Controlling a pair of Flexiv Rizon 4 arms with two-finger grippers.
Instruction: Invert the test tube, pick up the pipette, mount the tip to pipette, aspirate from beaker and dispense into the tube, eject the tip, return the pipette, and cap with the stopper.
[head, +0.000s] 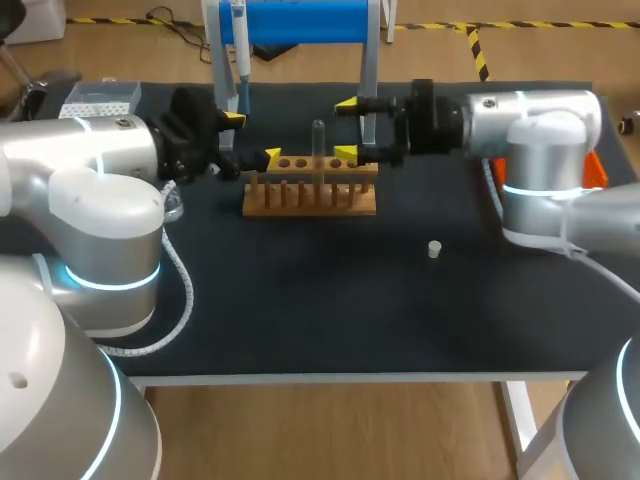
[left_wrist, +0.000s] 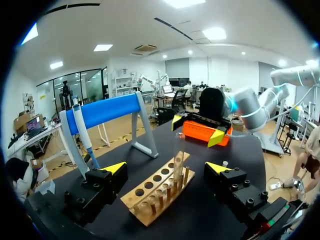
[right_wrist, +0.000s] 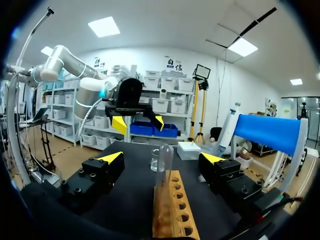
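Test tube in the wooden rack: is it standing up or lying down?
Standing upright: the test tube rises vertically from a hole in the rack.

The table (head: 300, 310) has a black top with a pale edge. Under it is a brown wood floor (head: 330, 430) with yellow and black tape (head: 478, 50). Square lights (right_wrist: 104, 26) shine in the white ceiling (right_wrist: 165, 25).
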